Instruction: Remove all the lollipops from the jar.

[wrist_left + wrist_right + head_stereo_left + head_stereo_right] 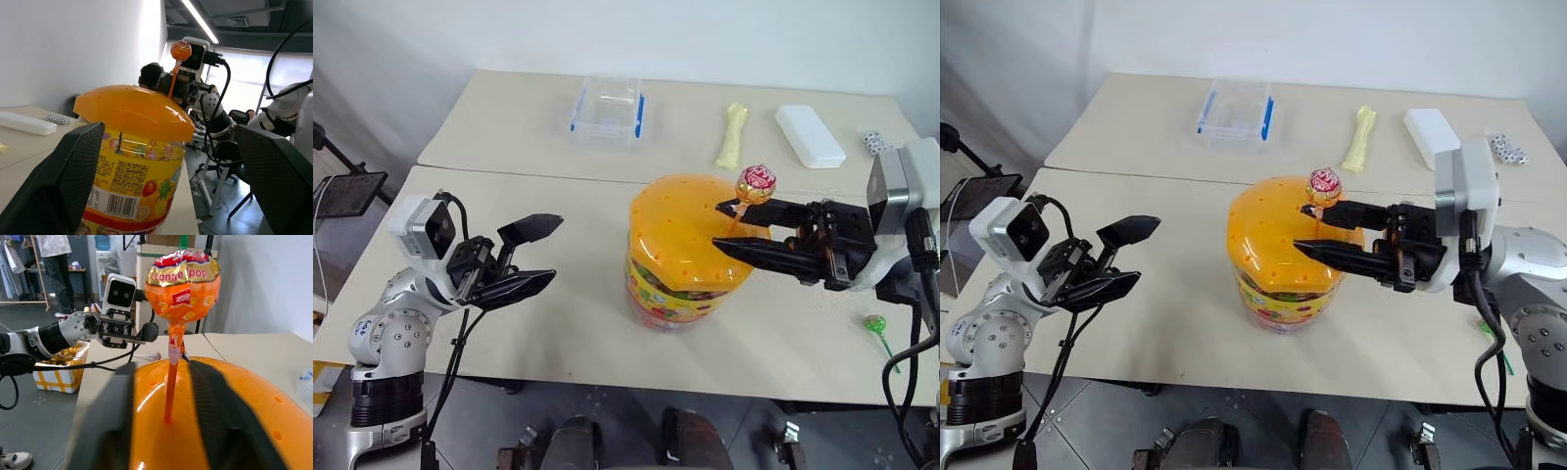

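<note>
While our head cameras look down on the jar [690, 255] standing on the near table, our right gripper [732, 227] reaches over its domed orange lid with 2 black fingers on either side of an orange-stick lollipop [756, 183] that stands upright in a lid hole; whether they have clamped the stick we cannot tell. Our right wrist view adds the stick [171, 382] entering the lid. Our left gripper [541, 257] hangs spread wide left of the jar, holding nothing, and 1 green lollipop [876, 328] lies on the table at our right.

you can't see where the orange stick [172, 382] ends below the jar [680, 284] lid, nor whether the fingers [220, 416] pinch it.
</note>
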Controlling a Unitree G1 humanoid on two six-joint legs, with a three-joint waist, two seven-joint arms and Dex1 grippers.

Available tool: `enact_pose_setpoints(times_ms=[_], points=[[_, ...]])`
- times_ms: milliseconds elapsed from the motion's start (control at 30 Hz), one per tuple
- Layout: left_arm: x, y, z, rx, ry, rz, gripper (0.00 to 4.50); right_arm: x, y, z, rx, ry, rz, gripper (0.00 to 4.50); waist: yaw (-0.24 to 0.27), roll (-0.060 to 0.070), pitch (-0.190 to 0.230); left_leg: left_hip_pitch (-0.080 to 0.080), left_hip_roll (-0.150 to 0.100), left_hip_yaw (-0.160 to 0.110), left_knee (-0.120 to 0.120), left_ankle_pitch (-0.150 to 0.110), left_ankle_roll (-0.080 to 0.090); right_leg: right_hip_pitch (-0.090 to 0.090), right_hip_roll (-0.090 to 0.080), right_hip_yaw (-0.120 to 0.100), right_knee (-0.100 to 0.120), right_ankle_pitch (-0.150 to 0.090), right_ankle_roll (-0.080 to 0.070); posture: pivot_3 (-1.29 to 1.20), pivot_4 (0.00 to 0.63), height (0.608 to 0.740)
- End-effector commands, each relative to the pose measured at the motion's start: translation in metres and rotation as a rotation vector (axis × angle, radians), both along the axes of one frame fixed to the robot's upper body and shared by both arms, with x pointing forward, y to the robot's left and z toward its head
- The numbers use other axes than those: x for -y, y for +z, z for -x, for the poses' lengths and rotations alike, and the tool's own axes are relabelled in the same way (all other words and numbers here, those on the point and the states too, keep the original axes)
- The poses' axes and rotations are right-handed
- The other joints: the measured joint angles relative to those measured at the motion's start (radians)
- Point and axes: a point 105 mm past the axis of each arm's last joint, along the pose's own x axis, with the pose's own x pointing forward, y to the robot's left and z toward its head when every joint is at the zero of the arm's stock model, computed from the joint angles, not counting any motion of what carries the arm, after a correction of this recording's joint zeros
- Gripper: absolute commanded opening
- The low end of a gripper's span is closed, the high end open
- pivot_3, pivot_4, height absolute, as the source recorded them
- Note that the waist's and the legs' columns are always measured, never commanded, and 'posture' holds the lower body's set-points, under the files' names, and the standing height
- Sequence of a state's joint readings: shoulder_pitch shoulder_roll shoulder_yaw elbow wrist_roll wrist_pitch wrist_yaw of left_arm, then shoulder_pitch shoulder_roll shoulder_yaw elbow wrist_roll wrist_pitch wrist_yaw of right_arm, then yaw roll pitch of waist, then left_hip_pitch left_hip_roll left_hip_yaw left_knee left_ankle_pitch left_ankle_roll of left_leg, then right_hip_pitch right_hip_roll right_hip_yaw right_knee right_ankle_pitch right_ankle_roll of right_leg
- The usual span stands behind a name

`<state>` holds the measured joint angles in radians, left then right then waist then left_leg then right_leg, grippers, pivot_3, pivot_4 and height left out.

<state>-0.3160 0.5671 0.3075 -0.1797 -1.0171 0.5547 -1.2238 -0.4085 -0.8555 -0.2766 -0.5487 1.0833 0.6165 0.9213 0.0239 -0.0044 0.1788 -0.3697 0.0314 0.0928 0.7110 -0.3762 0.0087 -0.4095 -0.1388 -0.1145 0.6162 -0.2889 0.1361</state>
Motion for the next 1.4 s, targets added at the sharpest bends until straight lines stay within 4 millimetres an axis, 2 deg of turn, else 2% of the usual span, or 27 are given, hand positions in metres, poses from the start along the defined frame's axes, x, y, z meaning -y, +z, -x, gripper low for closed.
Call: enact_pose_setpoints(times_ms=[33, 67, 233, 300, 367, 433, 467, 533, 633, 833, 933, 1033, 1133, 1233, 1267, 1400], points=[[0.003, 0.008, 0.001, 0.038, -0.008, 0.022, 4.50, 0.000, 0.006, 0.003, 0.027, 0.017, -0.007, 0.35, 0.000, 0.000, 0.000, 0.000, 0.000, 0.000, 0.000, 0.000, 0.000, 0.000, 0.000, 0.000, 0.000, 0.000, 0.000, 0.00, 0.150, 0.740], [0.004, 0.009, 0.001, 0.038, -0.013, 0.026, 4.50, 0.001, 0.008, 0.002, 0.026, 0.014, -0.018, 0.03, 0.000, 0.000, 0.000, 0.000, 0.000, 0.000, 0.000, 0.000, 0.000, 0.000, 0.000, 0.000, 0.000, 0.000, 0.000, 0.00, 0.150, 0.740], [0.004, 0.008, 0.005, 0.032, -0.038, 0.028, 4.50, 0.010, 0.026, 0.003, -0.008, 0.016, -0.119, 0.03, -0.002, 0.000, 0.000, 0.000, 0.000, 0.000, 0.000, 0.000, 0.000, 0.000, 0.000, 0.000, 0.000, 0.000, 0.000, 0.00, 0.150, 0.740], [0.005, 0.005, 0.006, 0.043, -0.054, 0.017, 4.50, 0.023, 0.046, 0.005, -0.051, 0.014, -0.227, 0.03, 0.000, 0.000, 0.000, 0.000, 0.000, 0.000, 0.000, 0.000, 0.000, 0.000, 0.000, 0.000, 0.000, 0.000, 0.000, 0.00, 0.150, 0.740], [0.007, 0.009, 0.006, 0.056, -0.058, 0.039, 4.50, 0.032, 0.055, 0.006, -0.073, -0.006, -0.266, 0.03, 0.002, 0.000, 0.000, 0.000, 0.000, 0.000, 0.001, 0.000, 0.000, 0.000, 0.000, 0.000, 0.000, 0.000, 0.000, 0.00, 0.150, 0.740], [0.014, 0.025, 0.007, 0.099, -0.074, 0.105, 4.50, 0.052, 0.064, 0.003, -0.067, -0.095, -0.288, 0.03, 0.005, 0.000, 0.000, -0.001, 0.000, -0.001, 0.001, 0.000, 0.001, 0.000, 0.000, 0.000, 0.000, 0.000, 0.000, 0.00, 0.150, 0.740], [0.018, 0.035, 0.009, 0.114, -0.096, 0.144, 4.50, 0.075, 0.071, -0.004, -0.063, -0.202, -0.324, 0.03, 0.007, -0.001, 0.001, -0.002, 0.000, -0.001, 0.002, -0.001, 0.001, 0.000, 0.000, 0.000, 0.000, 0.000, 0.000, 0.00, 0.150, 0.740], [0.024, 0.040, 0.015, 0.125, -0.135, 0.153, 4.50, 0.116, 0.077, -0.013, -0.048, -0.392, -0.368, 0.03, 0.009, -0.003, 0.001, -0.003, 0.000, -0.002, 0.004, -0.001, 0.002, 0.001, -0.001, 0.000, 0.000, 0.000, 0.000, 0.00, 0.150, 0.740], [0.028, 0.030, 0.018, 0.126, -0.155, 0.063, 4.50, 0.161, 0.049, -0.021, -0.123, -0.625, -0.265, 0.03, 0.004, -0.002, 0.000, -0.002, -0.001, 0.000, 0.002, -0.002, 0.003, 0.001, -0.001, 0.000, -0.002, 0.001, 0.002, 0.00, 0.150, 0.740], [0.024, -0.001, 0.007, 0.141, -0.127, -0.169, 4.50, 0.228, -0.047, -0.028, -0.400, -1.056, 0.125, 0.03, -0.001, -0.001, -0.001, 0.000, -0.001, 0.005, 0.000, -0.002, 0.003, 0.001, 0.000, 0.002, -0.005, 0.001, 0.002, 0.00, 0.150, 0.740], [0.018, -0.025, 0.003, 0.134, -0.131, -0.346, 4.50, 0.238, -0.074, -0.033, -0.502, -1.143, 0.164, 0.03, -0.009, 0.000, -0.001, 0.001, 0.000, 0.010, 0.000, -0.002, 0.003, 0.000, 0.001, 0.007, -0.006, 0.001, 0.001, 0.00, 0.150, 0.740], [0.012, -0.037, -0.004, 0.136, -0.118, -0.433, 4.50, 0.248, -0.116, -0.037, -0.592, -1.241, 0.354, 0.03, -0.013, 0.001, -0.001, 0.001, 0.001, 0.010, 0.000, -0.002, 0.003, 0.000, 0.002, 0.007, -0.006, 0.001, 0.001, 0.00, 0.150, 0.740], [0.009, -0.038, -0.011, 0.158, -0.092, -0.430, 4.50, 0.246, -0.131, -0.039, -0.604, -1.240, 0.415, 0.03, -0.003, 0.002, -0.001, -0.001, 0.001, 0.010, 0.000, -0.002, 0.003, -0.002, 0.002, 0.007, -0.006, 0.001, 0.001, 0.00, 0.150, 0.740], [0.008, -0.039, -0.018, 0.176, -0.052, -0.439, 4.50, 0.240, -0.136, -0.036, -0.617, -1.198, 0.443, 0.03, 0.004, 0.002, -0.001, -0.001, 0.000, 0.010, 0.000, -0.002, 0.003, -0.002, 0.001, 0.007, -0.006, 0.001, 0.002, 0.00, 0.150, 0.740], [0.008, -0.040, -0.020, 0.175, -0.041, -0.449, 4.50, 0.238, -0.136, -0.034, -0.623, -1.183, 0.441, 0.51, 0.003, 0.002, -0.001, -0.001, 0.000, 0.009, 0.000, -0.002, 0.003, -0.002, 0.002, 0.006, -0.006, 0.001, 0.002, 0.00, 0.150, 0.740], [0.004, -0.039, -0.024, 0.176, -0.009, -0.429, 4.50, 0.231, -0.127, -0.021, -0.586, -1.097, 0.431, 1.73, 0.003, 0.002, -0.001, -0.001, 0.000, 0.009, 0.000, -0.002, 0.003, -0.002, 0.002, 0.006, -0.007, 0.001, 0.002, 0.00, 0.150, 0.740]])
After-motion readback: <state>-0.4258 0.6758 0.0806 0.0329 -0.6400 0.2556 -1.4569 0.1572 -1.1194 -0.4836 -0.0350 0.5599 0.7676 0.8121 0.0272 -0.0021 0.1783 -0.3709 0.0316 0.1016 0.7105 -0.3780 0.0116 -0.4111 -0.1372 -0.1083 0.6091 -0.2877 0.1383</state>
